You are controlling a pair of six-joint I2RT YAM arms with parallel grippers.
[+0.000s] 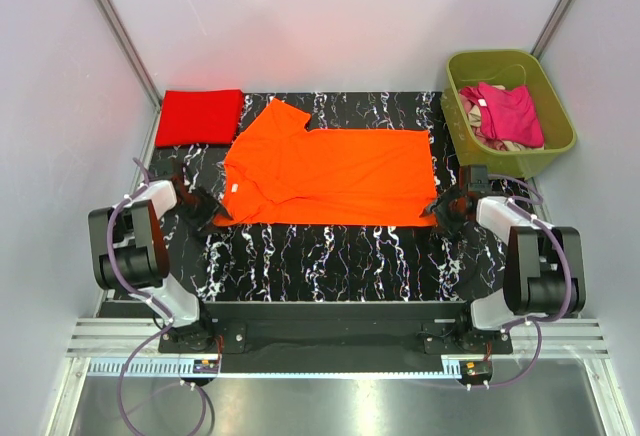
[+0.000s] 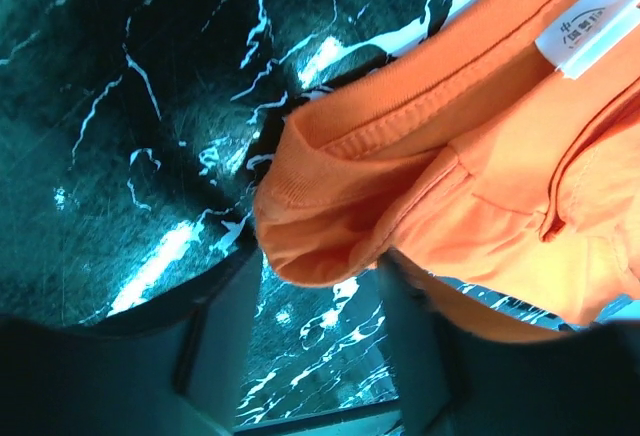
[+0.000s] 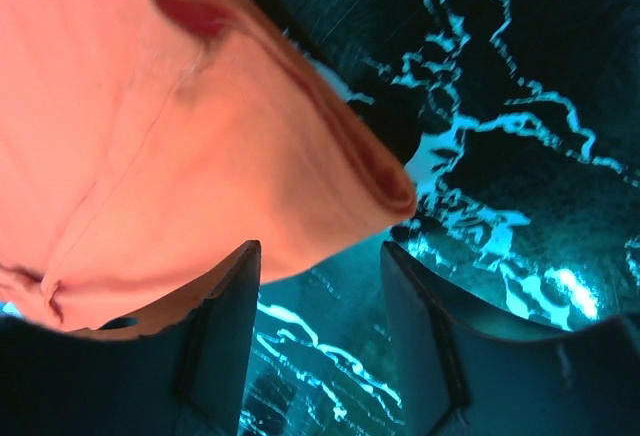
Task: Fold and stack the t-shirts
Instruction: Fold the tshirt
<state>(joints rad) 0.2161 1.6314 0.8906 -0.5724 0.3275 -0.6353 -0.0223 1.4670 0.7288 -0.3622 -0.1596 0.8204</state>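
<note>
The worktop [image 1: 330, 256] carried everything. The orange t-shirt [image 1: 340, 176] lay spread across the middle, collar end toward my left and hem toward my right, w/ one sleeve poking out at the far edge. The olive tub [image 1: 560, 141] at far right held a magenta shirt [image 1: 510, 116]. The red t-shirt [image 1: 200, 116] sat folded at the far-left corner, near that sleeve but apart from it. My left hand [image 1: 205, 211] was at the near collar-end corner and my right hand [image 1: 442, 206] at the near hem corner. Both had their fingers part-way apart, w/ the cloth edge bunched at the mouth of the gap and nothing pinched yet. To do this well, I judged I should push each hand deeper so all layers sat between the fingers, then close firmly. After that I'd lift both sides evenly and keep the cloth taut btw. the hands while carrying the near edge over. The white label [image 2: 590, 41] lay inside the collar, so I'd avoid snagging there.
</note>
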